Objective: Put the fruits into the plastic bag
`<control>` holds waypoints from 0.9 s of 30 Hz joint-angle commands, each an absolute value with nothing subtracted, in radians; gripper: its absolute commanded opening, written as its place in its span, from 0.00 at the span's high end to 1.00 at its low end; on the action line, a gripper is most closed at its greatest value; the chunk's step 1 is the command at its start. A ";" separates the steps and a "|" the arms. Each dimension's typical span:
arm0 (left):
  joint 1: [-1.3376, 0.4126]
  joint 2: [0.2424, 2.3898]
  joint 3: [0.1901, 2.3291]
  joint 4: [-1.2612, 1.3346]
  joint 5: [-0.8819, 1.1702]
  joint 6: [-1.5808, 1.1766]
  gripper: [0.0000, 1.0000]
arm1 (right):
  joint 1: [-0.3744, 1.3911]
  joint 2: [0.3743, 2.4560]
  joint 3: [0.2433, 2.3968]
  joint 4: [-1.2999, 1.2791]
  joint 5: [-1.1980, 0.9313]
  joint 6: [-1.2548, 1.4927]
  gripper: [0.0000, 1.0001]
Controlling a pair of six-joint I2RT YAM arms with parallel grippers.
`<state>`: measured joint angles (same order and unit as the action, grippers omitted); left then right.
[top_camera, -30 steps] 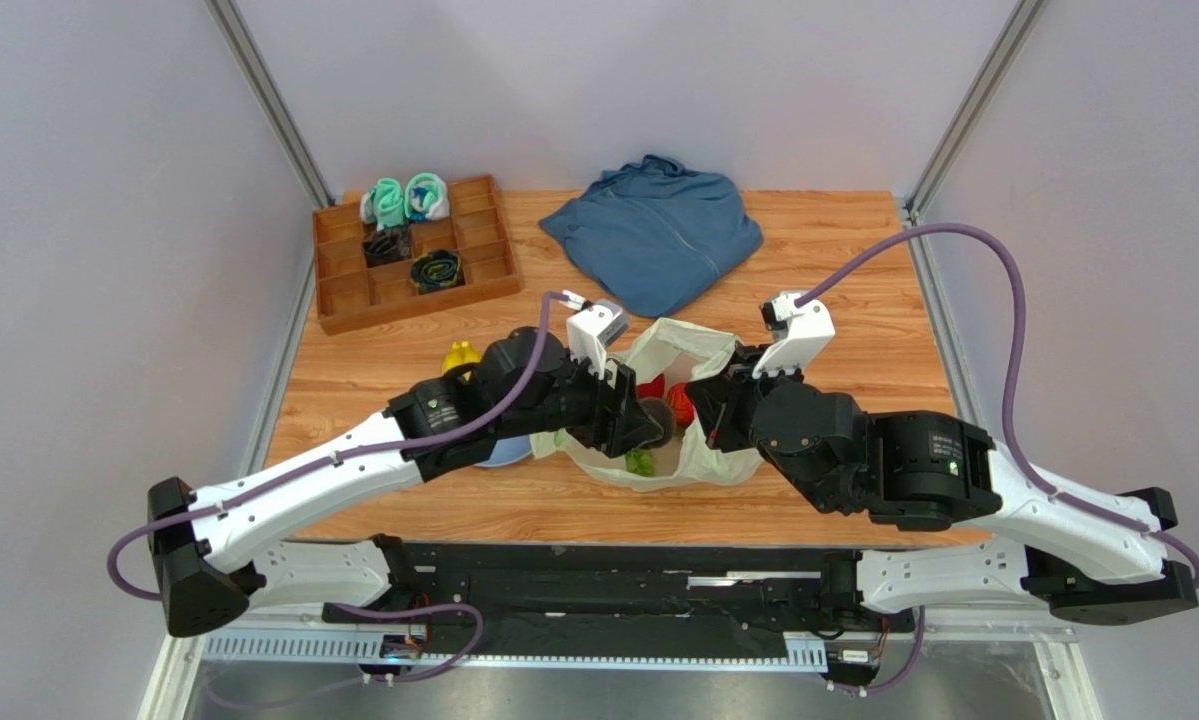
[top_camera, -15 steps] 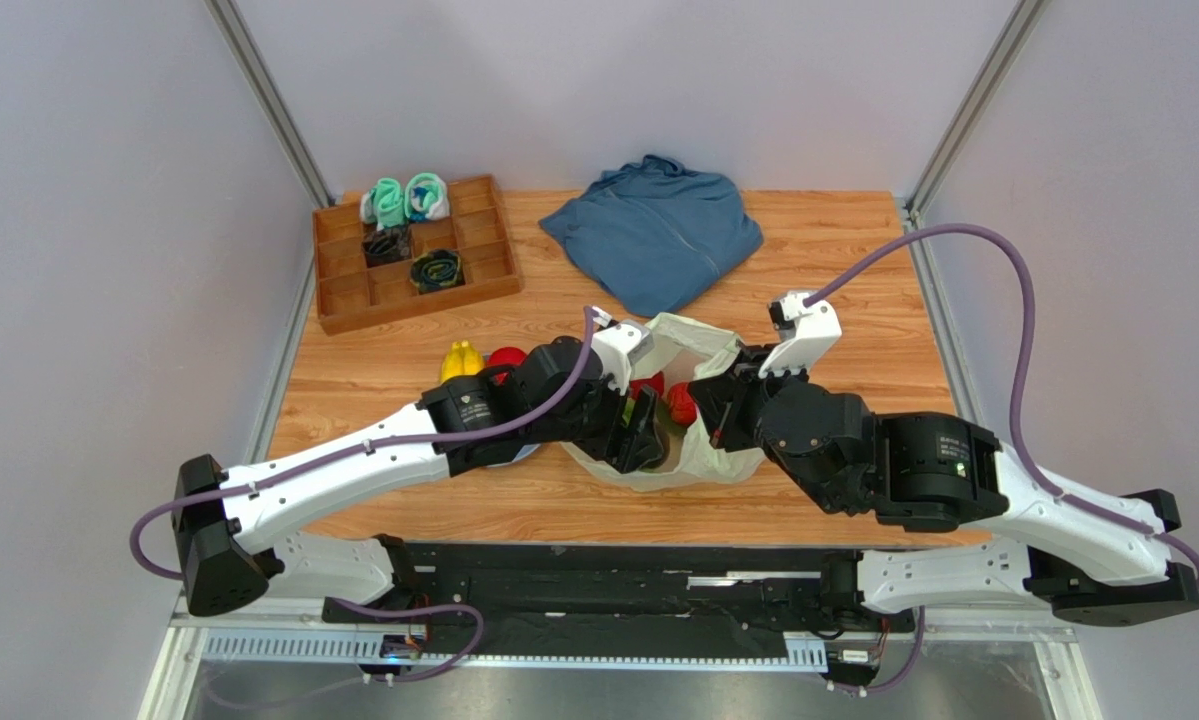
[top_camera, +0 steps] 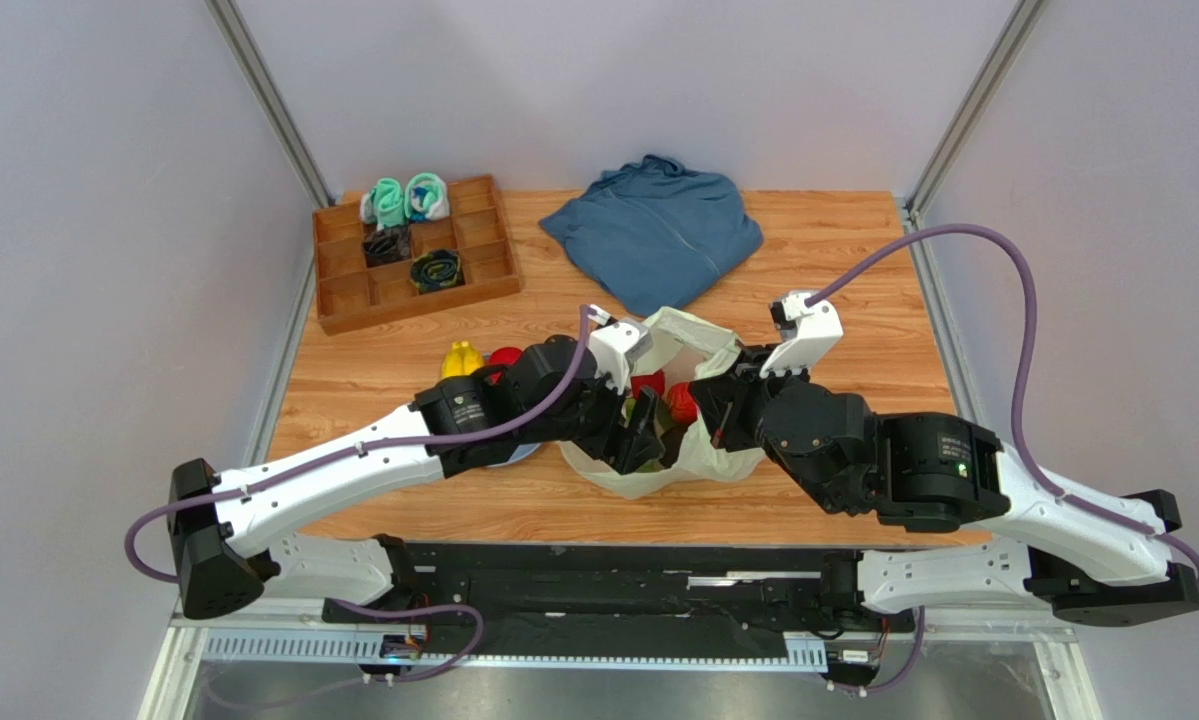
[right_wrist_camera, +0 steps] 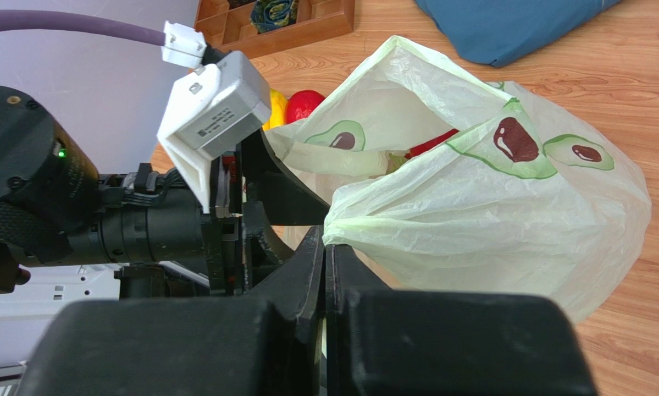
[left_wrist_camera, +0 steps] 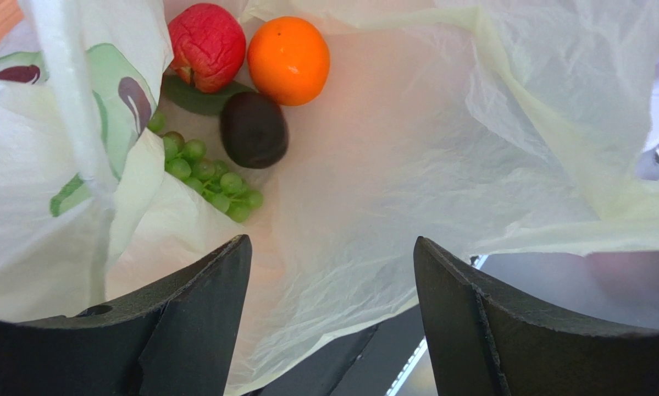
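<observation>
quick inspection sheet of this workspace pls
surface: wooden table, no spill seen.
job's things: plastic bag open, holding red fruit, orange, avocado, grapes; banana and second red fruit outside, to its left.
clutter: tray with socks; blue garment.
grippers: left gripper open inside the bag mouth; right gripper shut on the bag's edge.
cables: purple cables, one per arm.
surroundings: pale walls, frame posts.
</observation>
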<state>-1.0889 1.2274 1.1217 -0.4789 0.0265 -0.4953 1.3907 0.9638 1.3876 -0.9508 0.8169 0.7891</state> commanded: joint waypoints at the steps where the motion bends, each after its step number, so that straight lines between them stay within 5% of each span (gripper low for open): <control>1: -1.095 1.164 1.155 -0.417 0.066 -0.449 0.20 | 1.387 0.954 1.387 -0.914 0.834 0.804 1.00; 9: -1.094 1.068 1.157 -0.336 0.176 -0.350 0.20 | 1.387 0.953 1.388 -0.914 0.842 0.802 1.00; 27: -1.014 1.025 1.295 -0.497 0.025 -0.285 0.17 | 1.387 0.940 1.388 -0.919 0.862 0.793 1.00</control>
<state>-1.0641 1.0260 1.2316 -0.4381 0.0658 -0.3138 1.3907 0.9611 1.3876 -0.9508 0.8219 0.7883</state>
